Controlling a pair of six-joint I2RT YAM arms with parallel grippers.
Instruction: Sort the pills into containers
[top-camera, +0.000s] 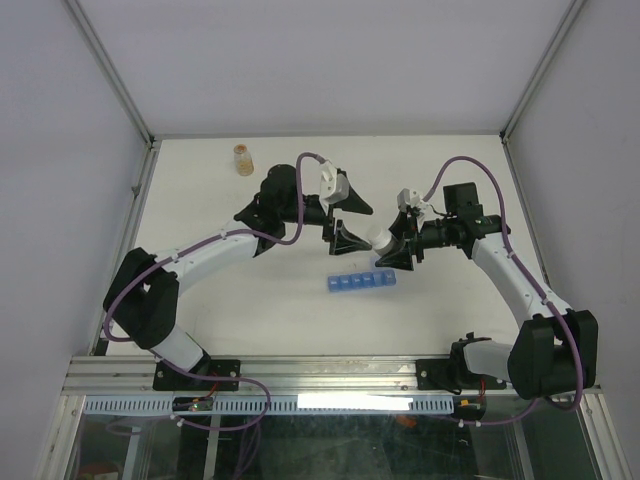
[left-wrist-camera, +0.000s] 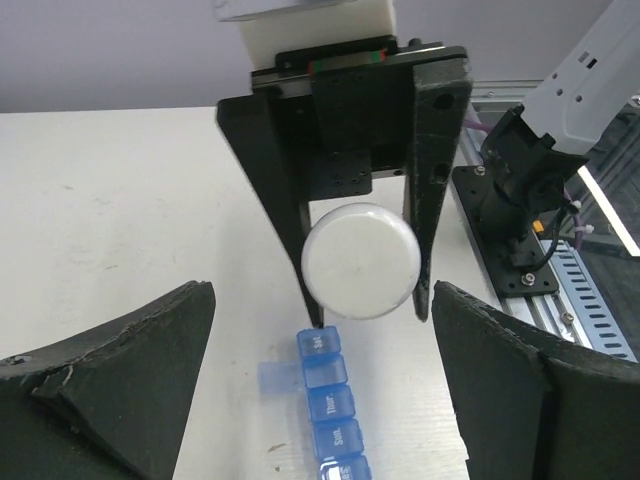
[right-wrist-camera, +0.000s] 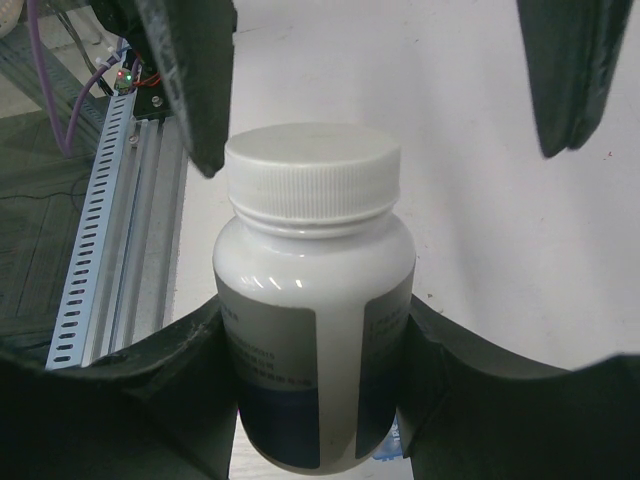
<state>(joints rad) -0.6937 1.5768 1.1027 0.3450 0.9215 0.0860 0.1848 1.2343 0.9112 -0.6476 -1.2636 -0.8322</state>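
My right gripper (right-wrist-camera: 315, 335) is shut on the body of a white bottle (right-wrist-camera: 312, 300) with a white screw cap (right-wrist-camera: 312, 168), held above the table. The cap faces my left gripper (left-wrist-camera: 322, 292), whose jaws stand open, one finger (right-wrist-camera: 190, 70) on each side of the cap and apart from it. In the top view the left gripper (top-camera: 358, 218) and the bottle (top-camera: 382, 240) meet near the table's middle. The containers (top-camera: 362, 282), a blue translucent strip, lie just below them; one compartment's lid (left-wrist-camera: 276, 385) is flipped open. No pills show in any view.
A small amber bottle (top-camera: 242, 158) stands at the back left of the table. A metal rail (top-camera: 330, 375) runs along the near edge with both arm bases on it. White walls close off the sides and back.
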